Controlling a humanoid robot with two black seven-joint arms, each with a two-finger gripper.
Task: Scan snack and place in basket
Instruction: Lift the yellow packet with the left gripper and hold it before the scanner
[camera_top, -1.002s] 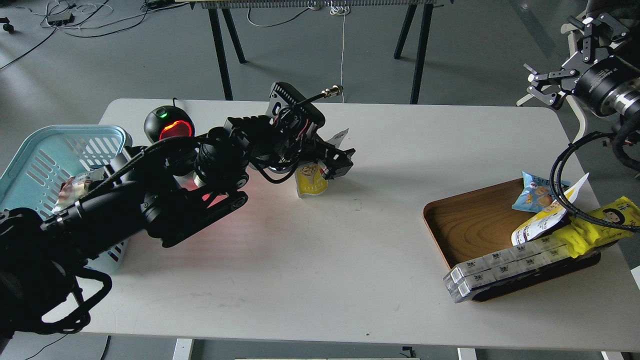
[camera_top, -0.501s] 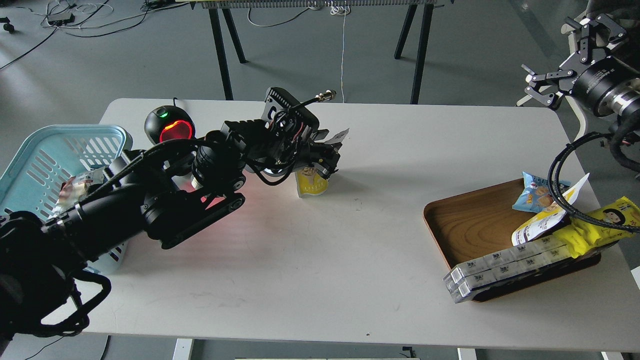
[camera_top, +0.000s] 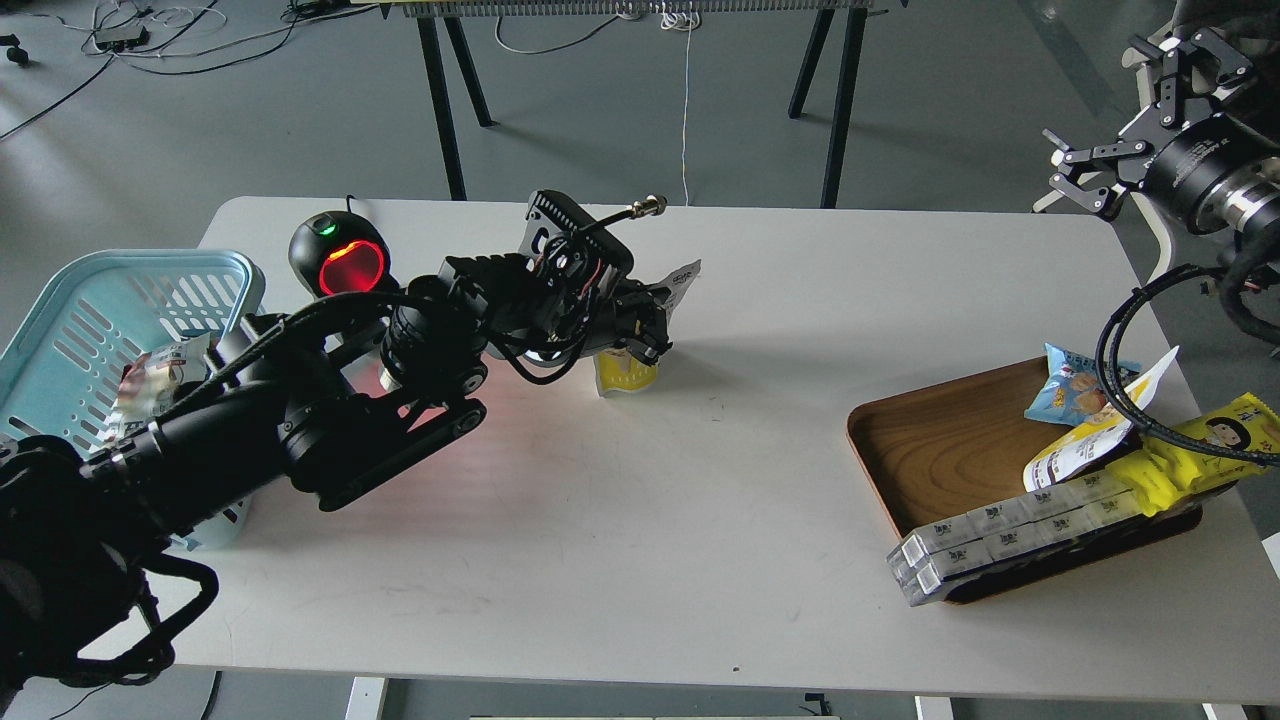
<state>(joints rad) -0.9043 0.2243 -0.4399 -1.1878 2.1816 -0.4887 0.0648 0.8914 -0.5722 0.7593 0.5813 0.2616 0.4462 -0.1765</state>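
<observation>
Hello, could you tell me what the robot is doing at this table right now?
The left gripper is closed on the snack, a small yellow pouch standing on the white table a little right of the scanner, whose window glows red. The basket waits at the far left. The right gripper hangs open off the table's right side, beyond the wooden tray of other snacks.
</observation>
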